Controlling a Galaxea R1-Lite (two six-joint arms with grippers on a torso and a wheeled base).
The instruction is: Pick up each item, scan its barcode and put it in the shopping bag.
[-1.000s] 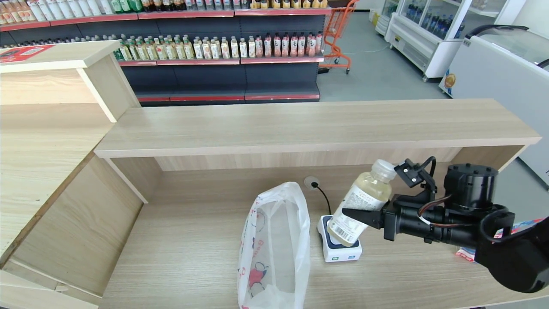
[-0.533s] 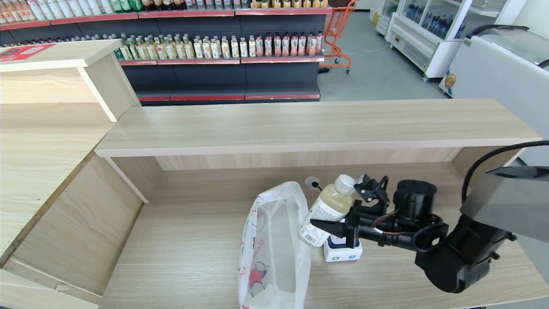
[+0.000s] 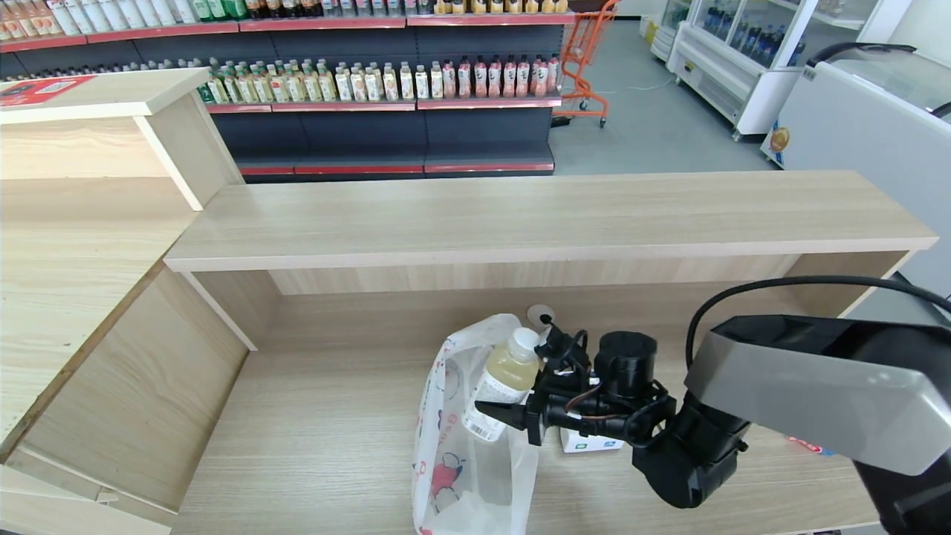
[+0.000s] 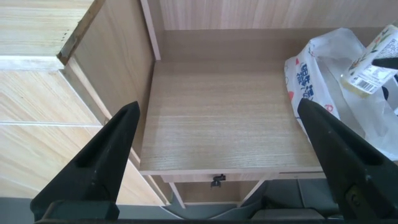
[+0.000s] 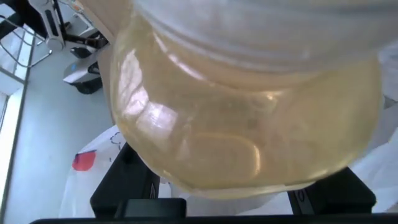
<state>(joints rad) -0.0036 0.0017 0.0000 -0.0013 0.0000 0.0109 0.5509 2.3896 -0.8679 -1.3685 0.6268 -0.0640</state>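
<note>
A bottle (image 3: 502, 382) of pale yellow drink with a white cap and white label is tilted over the mouth of the white plastic shopping bag (image 3: 455, 446) on the lower counter. My right gripper (image 3: 496, 413) is shut on the bottle's lower half. Up close, the right wrist view shows the bottle (image 5: 249, 106) with the bag (image 5: 93, 162) beneath it. The small white barcode scanner (image 3: 591, 443) sits just right of the bag, mostly behind my right arm. My left gripper (image 4: 224, 155) is open, off to the left of the bag (image 4: 329, 81), and holds nothing.
A raised wooden counter ledge (image 3: 550, 215) runs along the back of the work surface, with a side wall (image 3: 148, 386) on the left. A cable (image 3: 553, 327) leads from a hole in the counter to the scanner. A red and white packet (image 3: 806, 444) lies at the right.
My right arm has carried the bottle leftward, from above the scanner to over the bag's opening, and lowered it. The bag and scanner have stayed in place.
</note>
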